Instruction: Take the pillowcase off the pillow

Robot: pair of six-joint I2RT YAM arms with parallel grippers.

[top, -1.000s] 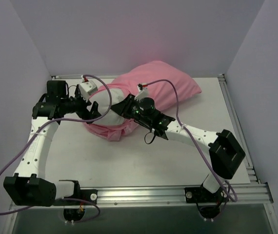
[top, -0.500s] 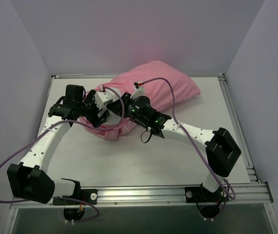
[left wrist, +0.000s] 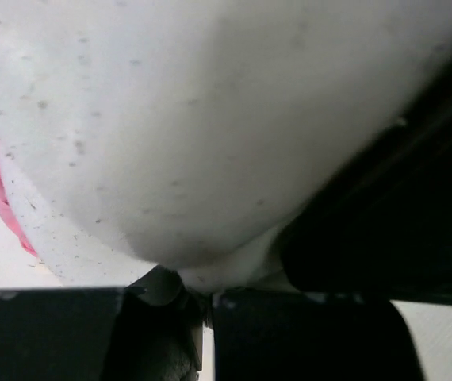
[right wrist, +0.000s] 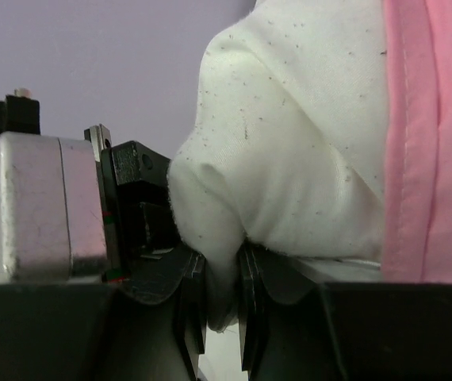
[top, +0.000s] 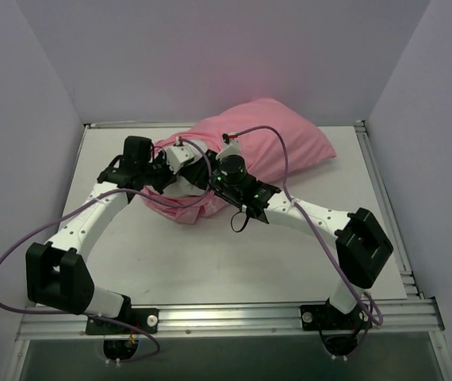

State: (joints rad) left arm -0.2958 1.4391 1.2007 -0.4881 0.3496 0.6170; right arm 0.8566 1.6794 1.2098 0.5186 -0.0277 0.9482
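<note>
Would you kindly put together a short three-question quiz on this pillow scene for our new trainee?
1. True or false: the pillowcase is already fully off the pillow.
2. What does the right gripper pinch? A: pink cloth. B: white pillow fabric. C: a cable.
3. Fill in: the left gripper is ___ (open or shut).
Key: 1 false; 2 B; 3 shut.

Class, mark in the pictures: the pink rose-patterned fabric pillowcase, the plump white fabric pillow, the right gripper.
pink rose-patterned pillowcase [top: 289, 147]: top view, filled far part.
plump white pillow [right wrist: 289, 143]: right wrist view, exposed corner.
right gripper [right wrist: 222, 278]: right wrist view, between fingertips.
</note>
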